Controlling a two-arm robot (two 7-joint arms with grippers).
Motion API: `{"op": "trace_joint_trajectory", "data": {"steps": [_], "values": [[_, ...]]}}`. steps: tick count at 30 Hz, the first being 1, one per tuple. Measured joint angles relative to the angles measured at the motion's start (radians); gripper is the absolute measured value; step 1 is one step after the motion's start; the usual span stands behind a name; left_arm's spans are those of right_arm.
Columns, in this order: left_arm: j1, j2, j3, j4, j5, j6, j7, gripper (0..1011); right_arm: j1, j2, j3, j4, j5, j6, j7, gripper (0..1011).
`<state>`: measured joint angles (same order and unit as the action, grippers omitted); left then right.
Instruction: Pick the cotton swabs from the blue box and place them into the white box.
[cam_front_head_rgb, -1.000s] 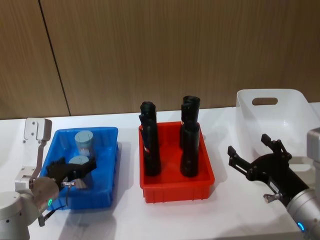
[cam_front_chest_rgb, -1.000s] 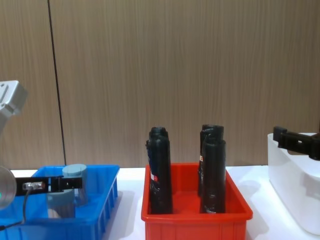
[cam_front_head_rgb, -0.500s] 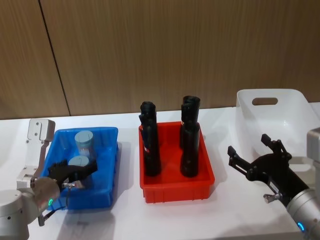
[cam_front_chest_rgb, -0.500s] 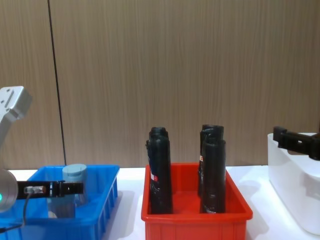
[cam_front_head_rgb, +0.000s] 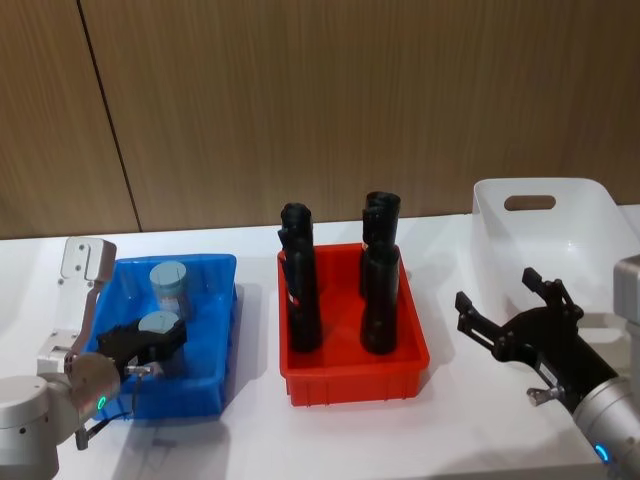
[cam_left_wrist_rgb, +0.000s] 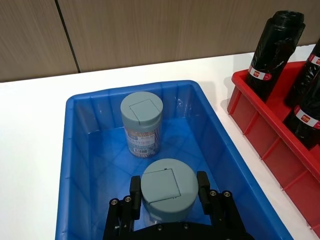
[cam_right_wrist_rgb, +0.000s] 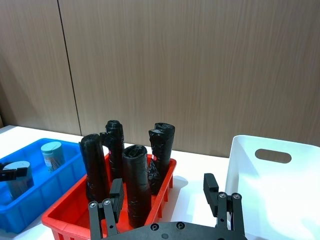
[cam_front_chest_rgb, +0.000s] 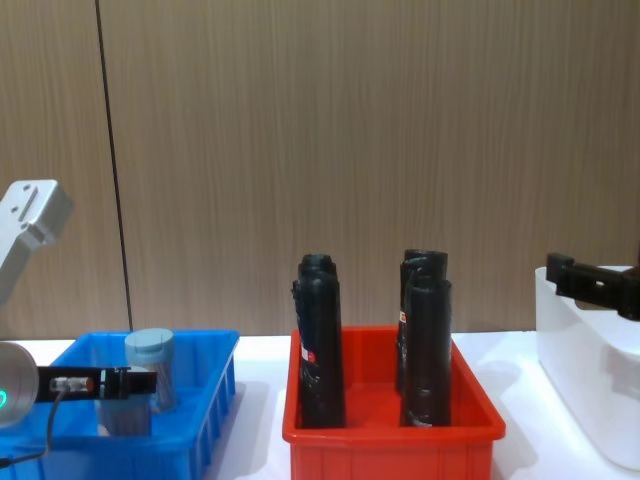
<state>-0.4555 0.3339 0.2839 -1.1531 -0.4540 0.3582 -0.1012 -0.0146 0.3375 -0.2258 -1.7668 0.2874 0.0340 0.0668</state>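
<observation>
Gripping one cotton swab tub (cam_left_wrist_rgb: 167, 189) from both sides, the left tool (cam_left_wrist_rgb: 168, 181) sits low inside the blue box (cam_left_wrist_rgb: 80, 150). A second tub (cam_left_wrist_rgb: 141, 122) stands just behind. The right tool (cam_front_head_rgb: 497, 292) hangs wide open above the desk (cam_front_head_rgb: 450, 400), beside the white box (cam_front_head_rgb: 560, 230).

Honestly nothing is really reading clearly here. The farther tub of cotton swabs (cam_left_wrist_rgb: 142, 120) in the blue box (cam_left_wrist_rgb: 80, 150) is wearing a printed paper label (cam_left_wrist_rgb: 141, 143) around its side, but the print is coming out too small to make out. The black tubes (cam_left_wrist_rgb: 276, 47) in the red bin (cam_left_wrist_rgb: 260, 125) are carrying little red-and-white stickers (cam_left_wrist_rgb: 258, 75), and I'm not getting a single word or number off those either.
</observation>
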Motion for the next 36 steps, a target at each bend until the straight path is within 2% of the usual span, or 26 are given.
{"op": "trace_joint_trajectory", "data": {"steps": [8,15,25,36], "values": [[-0.002,-0.001,0.001,0.004,0.015,-0.009,0.0,671,0.0,0.0,0.0,0.0,0.0,0.0,0.0,1002],[0.007,0.003,0.0,-0.022,0.032,-0.026,0.002,671,0.0,0.0,0.0,0.0,0.0,0.0,0.0,1002],[0.023,0.016,-0.001,-0.115,0.067,-0.059,-0.017,671,0.0,0.0,0.0,0.0,0.0,0.0,0.0,1002],[0.023,0.024,-0.002,-0.227,0.088,-0.098,-0.095,671,0.0,0.0,0.0,0.0,0.0,0.0,0.0,1002]]}}
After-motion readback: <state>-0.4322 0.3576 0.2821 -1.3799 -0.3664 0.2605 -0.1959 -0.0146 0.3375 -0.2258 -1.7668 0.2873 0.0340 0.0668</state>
